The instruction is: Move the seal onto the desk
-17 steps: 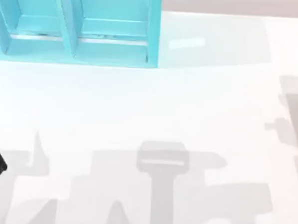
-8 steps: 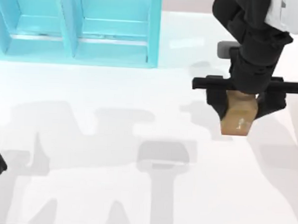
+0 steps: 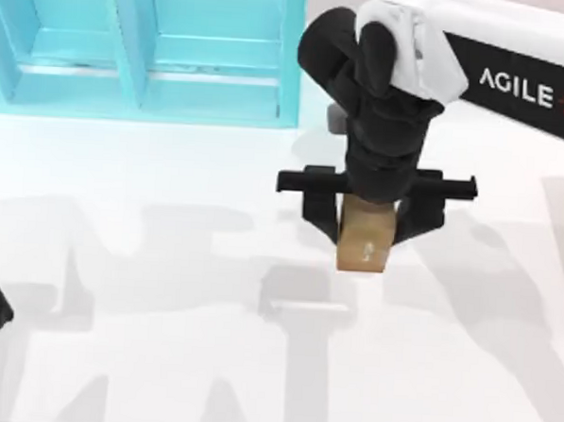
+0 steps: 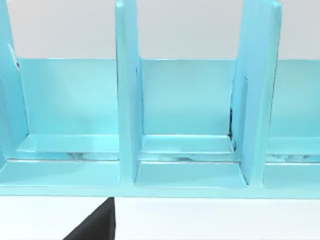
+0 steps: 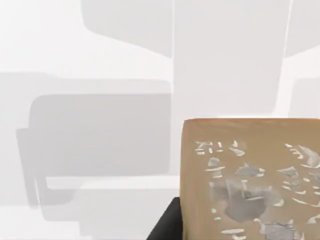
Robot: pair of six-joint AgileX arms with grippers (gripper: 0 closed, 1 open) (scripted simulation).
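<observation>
**Top view: right gripper carrying the seal above the white desk**

Top view is looking straight down on a broad, glossy white desk (image 3: 161,356) that is taking up nearly the whole scene. Soft grey shadows of the arms are lying across it, thickest toward the near edge and the right side. A turquoise shelf unit (image 3: 144,48) is standing along the far left part of the desk, its upright dividers splitting it into open compartments. Behind the desk a pale strip of wall is showing.

The right arm, black with a white sleeve, is reaching in from the upper right. Its gripper (image 3: 367,236) is pointing downward and is grasping the seal (image 3: 364,242), a small tan-brown block, with one black finger pressing on each side. The seal is hanging between the fingers, just right of the desk's middle and well apart from the shelf unit; whether it is touching the desk cannot be told.

In the right wrist view the seal (image 5: 250,180) is showing its face with a pale, flaky mark, with white desk (image 5: 100,50) and grey shadows beyond.

The left arm is sitting parked at the left edge of the desk; its wrist view is facing the shelf unit (image 4: 127,100) across a strip of white desk.
</observation>
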